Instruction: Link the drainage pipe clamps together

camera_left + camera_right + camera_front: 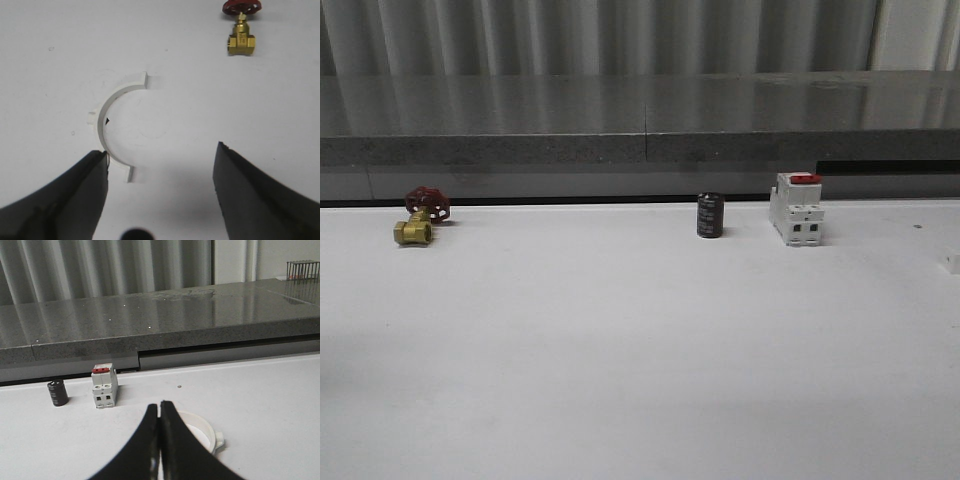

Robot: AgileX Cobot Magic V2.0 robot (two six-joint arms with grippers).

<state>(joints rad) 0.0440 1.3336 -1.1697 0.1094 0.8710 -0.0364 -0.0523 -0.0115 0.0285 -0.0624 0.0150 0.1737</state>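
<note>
In the left wrist view one drainage pipe clamp (107,116), a white half-ring with flat end tabs, lies flat on the white table. My left gripper (160,150) hangs over it, open wide. One black finger (92,175) stands right at the outer edge of the arc, and the clamp's open side faces the gap. In the right wrist view a second white clamp (209,434) lies on the table, partly hidden behind the fingers. My right gripper (160,405) is shut, its fingers pressed together with nothing seen between them.
A brass valve with a red handwheel (420,216) sits at the back left of the table (640,340). A black cylinder (710,215) and a white switch with a red top (796,208) stand at the back right. A grey ledge (640,130) runs behind the table.
</note>
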